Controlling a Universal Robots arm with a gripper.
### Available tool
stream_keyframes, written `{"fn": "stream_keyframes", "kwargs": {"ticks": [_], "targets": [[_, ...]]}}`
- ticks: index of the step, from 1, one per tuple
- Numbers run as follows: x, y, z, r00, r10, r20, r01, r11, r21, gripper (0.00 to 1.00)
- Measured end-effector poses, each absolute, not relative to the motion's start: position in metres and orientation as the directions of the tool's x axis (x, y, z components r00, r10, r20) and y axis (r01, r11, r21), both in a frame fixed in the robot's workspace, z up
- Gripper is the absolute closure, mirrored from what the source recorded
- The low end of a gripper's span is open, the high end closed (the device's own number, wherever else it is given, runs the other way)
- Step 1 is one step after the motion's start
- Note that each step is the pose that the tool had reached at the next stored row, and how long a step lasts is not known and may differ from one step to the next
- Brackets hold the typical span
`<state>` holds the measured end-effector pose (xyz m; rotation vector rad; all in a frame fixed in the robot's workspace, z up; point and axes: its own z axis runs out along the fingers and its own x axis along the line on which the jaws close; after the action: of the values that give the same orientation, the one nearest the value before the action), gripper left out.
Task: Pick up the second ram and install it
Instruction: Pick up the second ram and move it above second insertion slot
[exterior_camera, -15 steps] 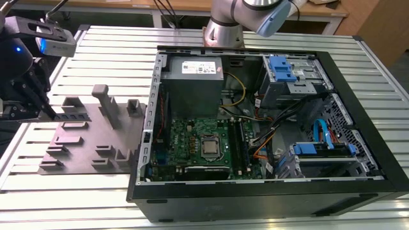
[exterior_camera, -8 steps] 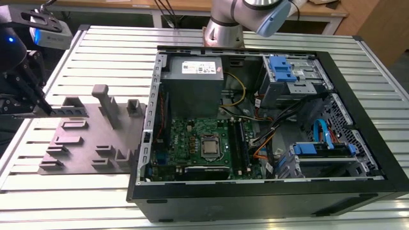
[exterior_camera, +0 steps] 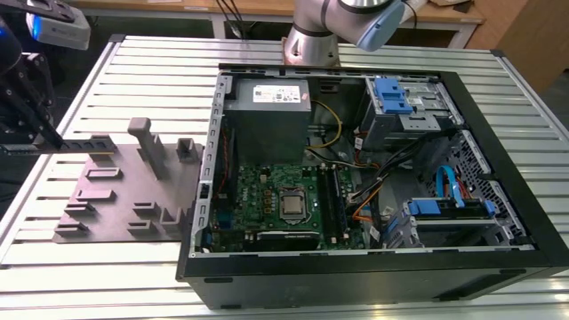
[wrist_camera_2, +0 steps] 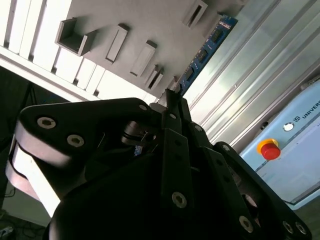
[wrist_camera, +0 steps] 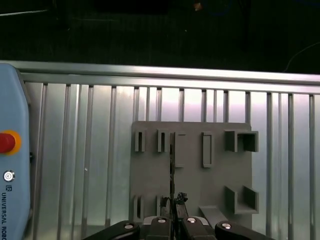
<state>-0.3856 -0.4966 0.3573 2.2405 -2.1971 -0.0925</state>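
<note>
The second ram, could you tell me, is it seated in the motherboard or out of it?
Out: the gripper holds the second ram by the gray tray, outside the computer case.

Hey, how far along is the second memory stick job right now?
Done: the end effector is at the grey plastic tray and looks shut on one end of the dark blue flat memory stick. In hand: that stick, over the tray; whether it is lifted clear, I cannot tell. Left: it is not yet in the green motherboard inside the open black computer case.
</note>
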Motion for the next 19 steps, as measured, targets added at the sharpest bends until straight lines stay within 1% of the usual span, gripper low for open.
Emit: {"fn": "stream_keyframes", "kwargs": {"ticks": [15, 19], "targets": [[-0.386, -0.497, 0.412, 0.019, -0.999, -0.041, -0.999, -0.020, 0.043, 0.86], [-0.386, -0.497, 0.416, 0.019, -0.999, -0.042, -0.999, -0.021, 0.043, 0.86]]}}
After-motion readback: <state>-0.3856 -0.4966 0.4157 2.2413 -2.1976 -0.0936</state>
